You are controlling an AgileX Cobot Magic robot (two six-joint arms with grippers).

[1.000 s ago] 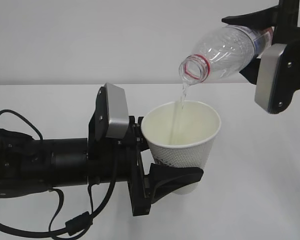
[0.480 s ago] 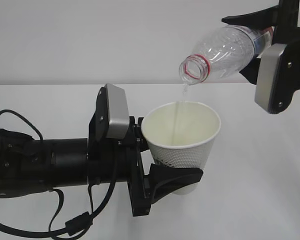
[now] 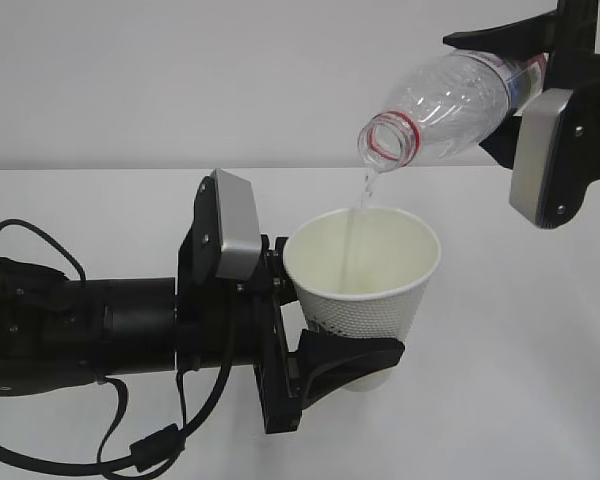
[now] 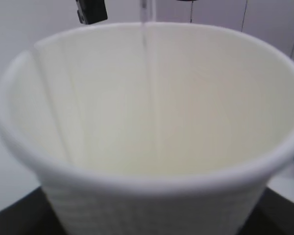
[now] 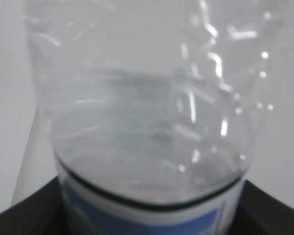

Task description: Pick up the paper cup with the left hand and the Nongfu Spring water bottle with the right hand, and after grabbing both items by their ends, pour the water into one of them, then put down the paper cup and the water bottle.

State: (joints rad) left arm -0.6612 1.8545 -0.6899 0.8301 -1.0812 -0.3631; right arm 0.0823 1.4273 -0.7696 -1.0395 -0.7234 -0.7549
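Water [image 3: 358, 215] falls in a thin clear thread at centre frame, dropping from bottle mouth to cup with nothing between them. At lower left, the left hand [image 3: 325, 345], a black arm trailing loose cables [image 3: 130, 445] and carrying a grey plate [image 3: 232, 228], lies level above the white table [image 3: 520, 330]; its jaws pinch the paper cup [image 3: 365, 290] low on its dimpled wall, one black finger [image 3: 350, 362] wrapping the base. The cup stands upright, mouth up, at lower centre, lifted off the table, and the left wrist view shows its pale interior with the stream running down the far wall. At upper right, the Nongfu Spring water bottle [image 3: 450, 100] lies along a slanting axis, its red-ringed open neck aimed down and left, directly above the cup's rim. The right hand [image 3: 540, 80], with its grey plate [image 3: 545, 155], clamps the bottle's labelled end at the frame's right edge. Behind both runs a bare pale wall [image 3: 180, 80].
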